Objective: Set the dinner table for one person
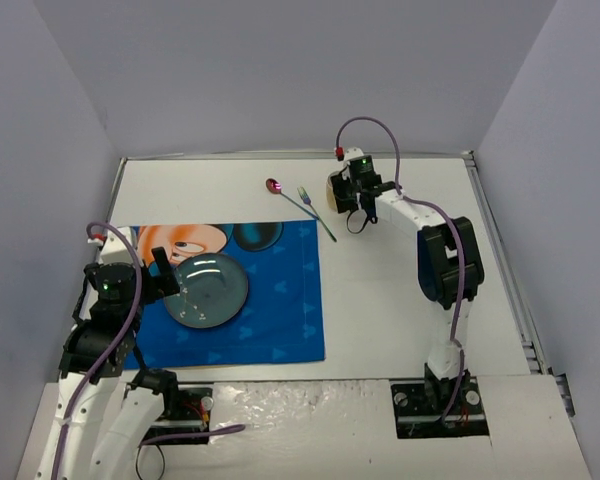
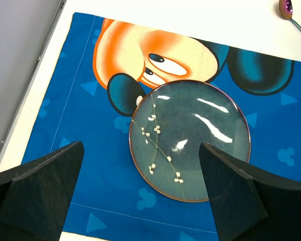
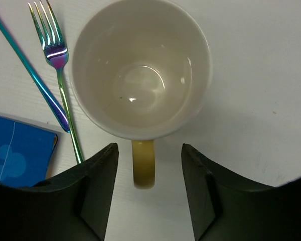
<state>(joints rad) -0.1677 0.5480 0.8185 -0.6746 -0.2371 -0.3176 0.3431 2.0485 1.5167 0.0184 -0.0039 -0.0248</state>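
The dinner table (image 1: 380, 300) is the big white top, and it fills most of the top view from edge to edge. A blue cartoon placemat (image 1: 280, 300) lies flat on it by the near left corner. A round blue-grey plate (image 2: 190, 145) with little white flowers sits near the middle of the placemat.

The left gripper (image 2: 140, 145) hangs over the plate, close to the left edge of the table. Its fingers are spread wide and hold nothing.

Up by the middle of the far edge lie a shiny spoon (image 1: 273, 185) and a rainbow fork (image 3: 57, 55). They lie side by side and slanted (their handle ends come near the far right corner of the placemat). Just to the right of the fork stands a mug (image 3: 140, 70), white inside with a yellow handle.

The right gripper (image 3: 148, 148) is at the mug. Its fingers are apart, one on each side of the handle, and there is a gap on both sides. They are not squeezing it. I cannot tell how high above the table the fingers are.
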